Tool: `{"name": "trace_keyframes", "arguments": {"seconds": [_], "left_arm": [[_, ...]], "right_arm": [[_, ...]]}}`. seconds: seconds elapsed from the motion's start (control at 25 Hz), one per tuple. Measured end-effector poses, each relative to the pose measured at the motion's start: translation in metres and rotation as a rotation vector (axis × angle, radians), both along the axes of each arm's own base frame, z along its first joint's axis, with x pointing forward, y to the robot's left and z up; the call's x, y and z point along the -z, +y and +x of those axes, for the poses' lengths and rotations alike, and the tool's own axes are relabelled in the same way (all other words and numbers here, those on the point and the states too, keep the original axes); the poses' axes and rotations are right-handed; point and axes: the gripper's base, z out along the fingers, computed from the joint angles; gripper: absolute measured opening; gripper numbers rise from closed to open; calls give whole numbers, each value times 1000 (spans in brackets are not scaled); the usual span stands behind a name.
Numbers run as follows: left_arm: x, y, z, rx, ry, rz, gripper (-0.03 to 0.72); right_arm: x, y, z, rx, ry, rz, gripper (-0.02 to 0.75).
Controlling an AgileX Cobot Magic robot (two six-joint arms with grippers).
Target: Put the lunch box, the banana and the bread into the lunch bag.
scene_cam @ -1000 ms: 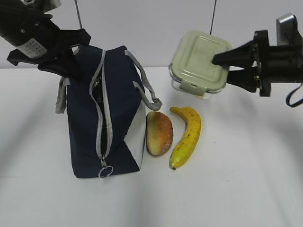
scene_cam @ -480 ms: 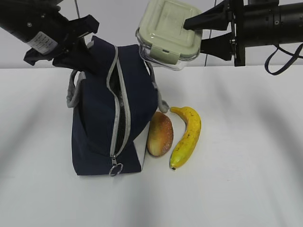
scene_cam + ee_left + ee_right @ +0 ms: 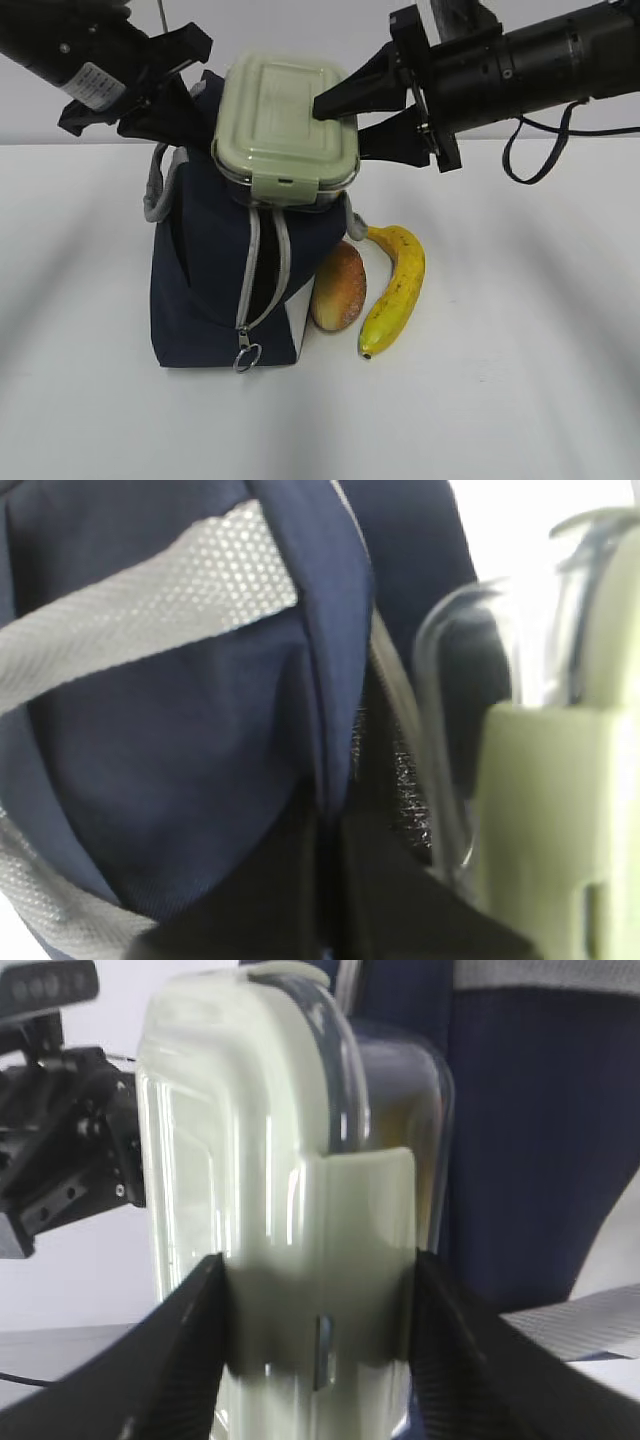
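Two arms meet above our lunch bag (image 3: 225,290): our right gripper (image 3: 340,115), reaching level, clamps the lunch box (image 3: 285,125) over its opening; our left gripper (image 3: 165,95) pinches the bag's rim.

A glossy clear plastic box (image 3: 287,130) with a smooth, pale green matt lid sits in the matt black, hard-looking fingers of the right gripper (image 3: 345,112). The bag (image 3: 215,270) is navy woven cloth with grey coarse-weave webbing handles (image 3: 150,605), a grey zipper tape and a shiny metal ring pull (image 3: 247,356). The bread (image 3: 338,285) has a rough, speckled golden crust; the banana (image 3: 394,288) a smooth, waxy yellow skin. The worktop (image 3: 500,380) is plain matt white.
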Motion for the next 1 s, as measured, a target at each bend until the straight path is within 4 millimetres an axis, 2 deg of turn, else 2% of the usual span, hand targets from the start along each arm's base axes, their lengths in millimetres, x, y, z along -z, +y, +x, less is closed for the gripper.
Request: {"name": "trace_keyframes", "arguments": {"seconds": [0.16, 0.4, 0.64, 1.0], "left_arm": [[0, 0, 0, 3, -3, 3, -3], [2, 2, 0, 16, -13, 39, -3], [2, 3, 0, 20, -17, 56, -3], [3, 4, 0, 23, -17, 64, -3]], "right_arm": [[21, 10, 6, -16, 41, -34, 382], [48, 9, 14, 4, 85, -129, 382], [51, 12, 18, 33, 66, -171, 382], [54, 40, 16, 1, 35, -197, 382]]}}
